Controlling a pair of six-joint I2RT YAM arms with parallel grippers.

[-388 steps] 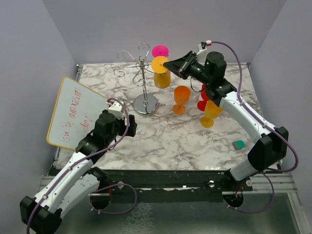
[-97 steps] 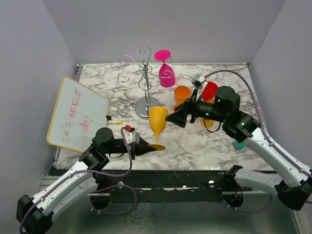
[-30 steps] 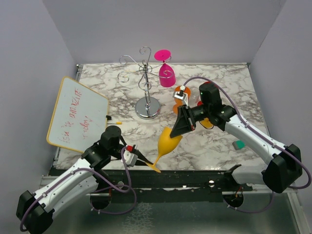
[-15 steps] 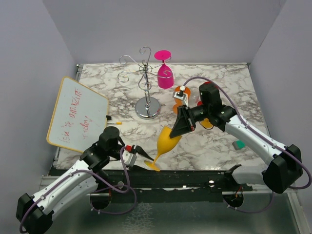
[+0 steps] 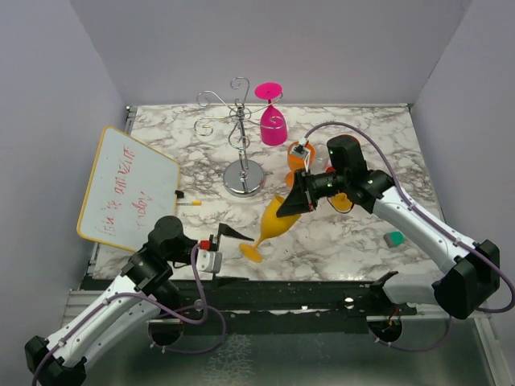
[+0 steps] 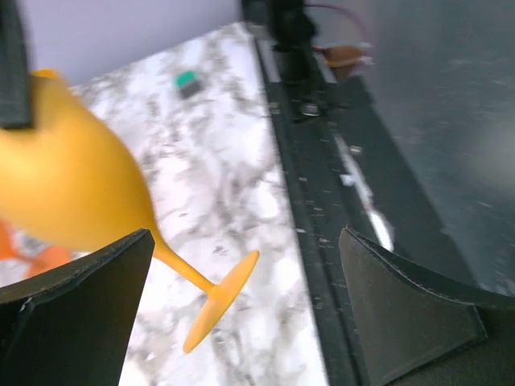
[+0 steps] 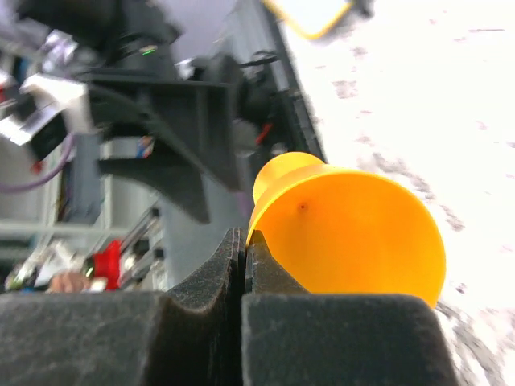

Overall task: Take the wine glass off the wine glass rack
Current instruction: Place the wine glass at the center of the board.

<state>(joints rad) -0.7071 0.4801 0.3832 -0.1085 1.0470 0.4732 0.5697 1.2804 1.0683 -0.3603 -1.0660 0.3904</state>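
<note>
Marble table (image 5: 346,129), top view: the wine glass rack (image 5: 241,141) stands at the back with a pink glass (image 5: 273,126) hanging on it. The yellow wine glass (image 5: 273,226) is off the rack, near front centre. It is tilted, rim up at the right gripper (image 5: 294,201), foot low and pointing toward the left gripper (image 5: 224,234), which is the nearer one to the foot. Can't tell if the foot touches the table.

Left wrist: left gripper (image 6: 247,237) has its fingers (image 6: 402,305) spread wide, touching nothing. The glass (image 6: 72,193) is ahead, stem slanting across the gap, bowl to the left.

Right wrist: right gripper (image 7: 244,241) is pinched on the rim of the glass (image 7: 354,233), bowl opening facing the camera. Next move probably turns on the stem and foot lying just in front of the spread left fingers.
</note>
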